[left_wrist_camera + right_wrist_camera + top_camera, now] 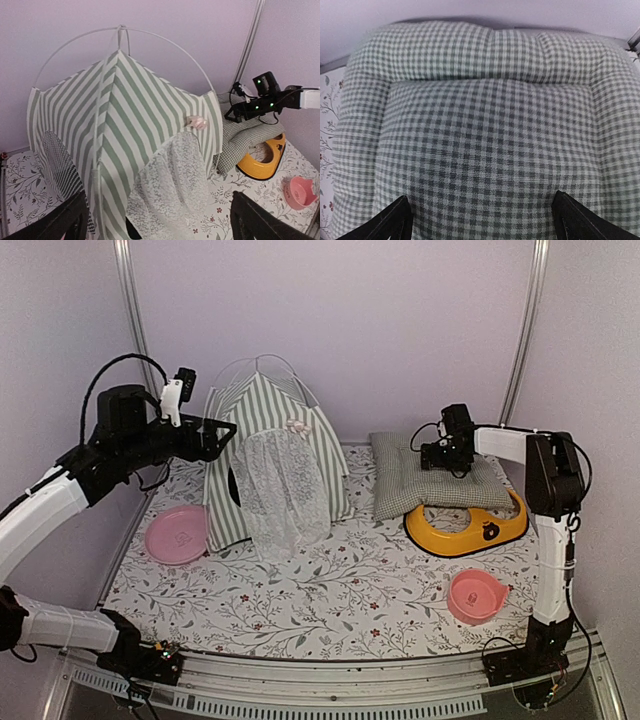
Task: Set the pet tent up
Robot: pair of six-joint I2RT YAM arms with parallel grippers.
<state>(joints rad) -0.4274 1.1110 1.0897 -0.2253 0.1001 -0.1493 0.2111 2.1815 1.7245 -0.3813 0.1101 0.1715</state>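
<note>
The pet tent (275, 465) stands upright at the back left of the floral mat, a grey-green and white striped teepee with thin white poles arching over its peak. Its white lace curtain (285, 490) hangs over the front opening. My left gripper (226, 436) is open beside the tent's upper left side and holds nothing. In the left wrist view the tent (125, 120) and lace curtain (172, 185) fill the frame in front of the open left gripper (157, 227). My right gripper (432, 456) hovers open over the gingham cushion (440, 485).
The green-checked cushion (490, 125) fills the right wrist view between my right gripper's (481, 225) dark fingers (387, 225). A yellow feeder ring (470, 528) lies partly under it. Pink bowls sit at the left (177, 535) and front right (477, 595). Walls close in behind.
</note>
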